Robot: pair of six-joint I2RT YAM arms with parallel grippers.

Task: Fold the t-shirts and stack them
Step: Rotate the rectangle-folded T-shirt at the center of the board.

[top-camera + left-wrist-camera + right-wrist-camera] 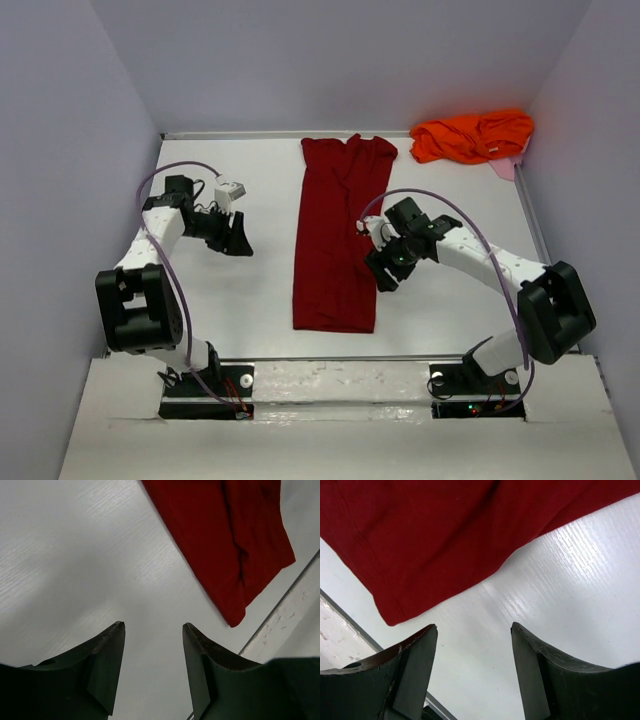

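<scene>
White tabletop (250,310) between pale walls: the crimson t-shirt (337,240) lies at its middle as a narrow band, long axis running from near edge to far edge, with the crumpled orange t-shirt (472,135) just right of its far right corner. The right claw (385,272), jaws apart and empty, sits at the crimson t-shirt's right edge near the hem and is judged the nearer. The left claw (237,240), likewise apart and empty, stands well to its left.

- white table (250,300) with a faint grain, glossy in places
- pale lavender walls (60,150) on three sides
- small pink scrap (507,168) in the far right corner
- scuffed white ledge (340,378) along the near edge
</scene>
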